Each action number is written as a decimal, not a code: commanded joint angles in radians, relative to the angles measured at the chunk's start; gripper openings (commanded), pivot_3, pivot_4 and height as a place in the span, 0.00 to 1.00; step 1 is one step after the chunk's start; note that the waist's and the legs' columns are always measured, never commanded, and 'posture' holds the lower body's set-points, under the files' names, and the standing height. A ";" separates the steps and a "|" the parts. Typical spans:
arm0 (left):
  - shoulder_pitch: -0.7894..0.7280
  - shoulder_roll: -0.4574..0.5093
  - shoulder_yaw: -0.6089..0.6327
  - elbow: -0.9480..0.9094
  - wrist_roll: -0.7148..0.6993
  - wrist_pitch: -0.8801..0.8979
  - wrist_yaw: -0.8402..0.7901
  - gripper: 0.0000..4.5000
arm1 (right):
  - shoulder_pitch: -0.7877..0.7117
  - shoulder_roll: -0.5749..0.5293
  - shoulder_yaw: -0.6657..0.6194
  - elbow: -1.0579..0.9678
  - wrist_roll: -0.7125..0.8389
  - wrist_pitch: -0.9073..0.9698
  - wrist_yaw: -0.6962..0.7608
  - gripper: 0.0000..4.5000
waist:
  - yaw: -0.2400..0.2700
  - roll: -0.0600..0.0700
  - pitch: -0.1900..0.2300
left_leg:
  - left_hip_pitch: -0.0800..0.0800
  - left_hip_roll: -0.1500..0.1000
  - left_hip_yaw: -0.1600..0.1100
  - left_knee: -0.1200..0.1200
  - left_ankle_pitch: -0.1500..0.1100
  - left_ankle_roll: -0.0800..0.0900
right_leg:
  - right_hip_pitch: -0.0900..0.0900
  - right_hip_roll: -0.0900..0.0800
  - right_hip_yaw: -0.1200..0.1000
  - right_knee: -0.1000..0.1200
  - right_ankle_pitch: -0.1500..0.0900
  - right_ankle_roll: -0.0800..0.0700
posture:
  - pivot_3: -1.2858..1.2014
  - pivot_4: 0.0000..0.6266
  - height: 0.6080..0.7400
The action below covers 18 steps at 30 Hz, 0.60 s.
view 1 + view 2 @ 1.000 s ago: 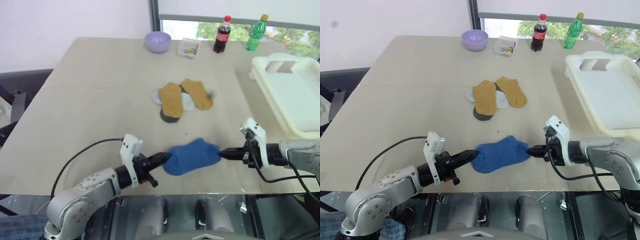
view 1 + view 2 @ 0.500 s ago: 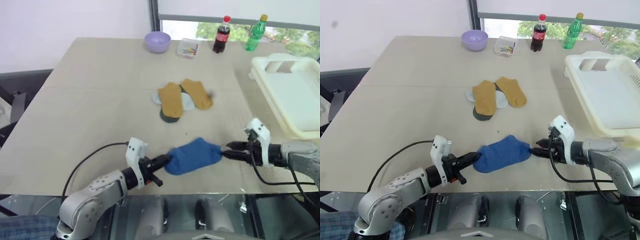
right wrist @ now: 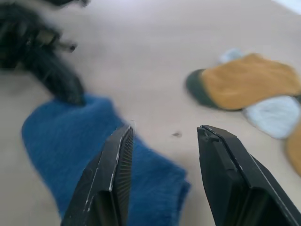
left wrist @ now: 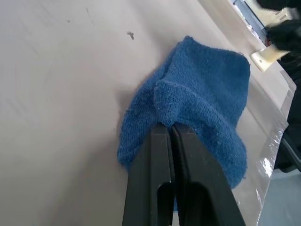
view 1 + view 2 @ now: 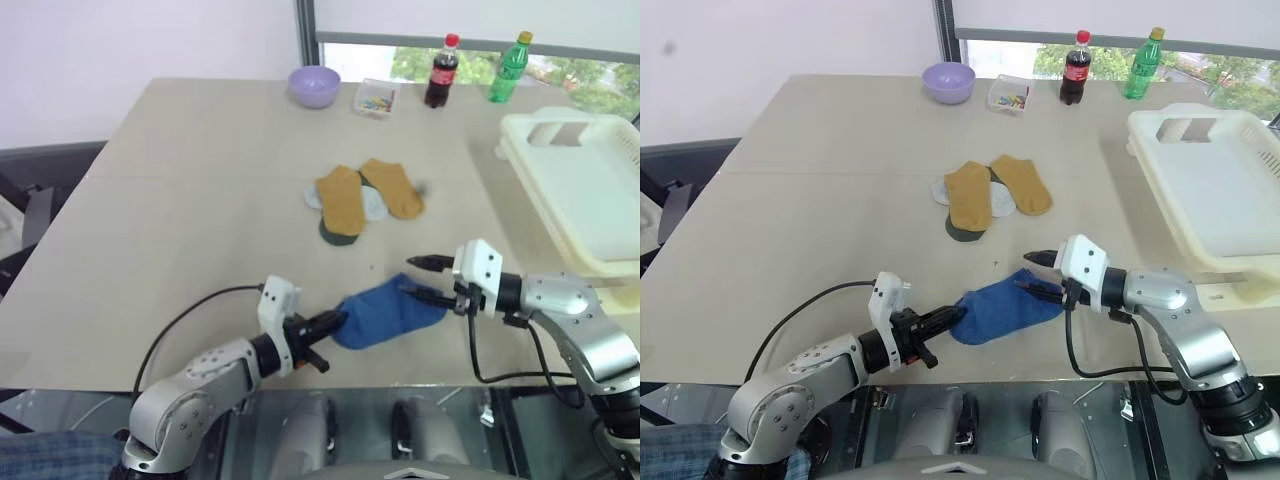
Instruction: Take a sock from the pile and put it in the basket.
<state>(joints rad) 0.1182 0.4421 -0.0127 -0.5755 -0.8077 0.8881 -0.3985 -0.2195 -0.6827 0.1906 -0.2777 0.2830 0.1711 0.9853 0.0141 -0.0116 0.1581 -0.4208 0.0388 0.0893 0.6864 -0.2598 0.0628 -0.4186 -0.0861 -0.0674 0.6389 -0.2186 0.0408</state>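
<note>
Beige bench (image 5: pixel 200 200) carries our pile (image 5: pixel 362 199), bowl (image 5: pixel 315 84), bottles; basket (image 5: pixel 585 190) far right. Our left hand (image 5: pixel 335 322) pinches the blue sock (image 5: pixel 388 311) near us; right hand (image 5: pixel 420 279) gapes beside it.

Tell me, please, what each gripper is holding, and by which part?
The left gripper pinches the blue sock by a fold at its near end; the right gripper, open, holds nothing.

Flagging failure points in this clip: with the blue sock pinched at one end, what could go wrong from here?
The left end effector pinches only a small fold of the blue sock, so it may slip out when lifted. The right end effector stands open at the sock's other end; closing there could stretch the sock between both arms. The basket sits far to the right, a long carry.
</note>
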 commanded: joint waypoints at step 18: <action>-0.020 -0.005 -0.028 -0.008 0.064 -0.060 -0.036 0.00 | -0.297 0.050 0.237 0.470 -0.202 -0.253 0.391 0.49 | 0.000 0.001 0.001 | 0.005 0.000 0.001 0.000 0.000 -0.001 | 0.004 -0.001 0.001 0.001 0.000 -0.001 | 0.52 0.24 0.95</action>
<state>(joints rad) 0.1072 0.4308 -0.0440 -0.5580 -0.7500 0.8589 -0.4198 -0.5263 -0.5967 0.4076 0.1799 0.1140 -0.0907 1.3299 0.0144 -0.0105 0.1587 -0.4158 0.0392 0.0902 0.6860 -0.2594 0.0620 -0.4147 -0.0868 -0.0667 0.6399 -0.2184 0.0399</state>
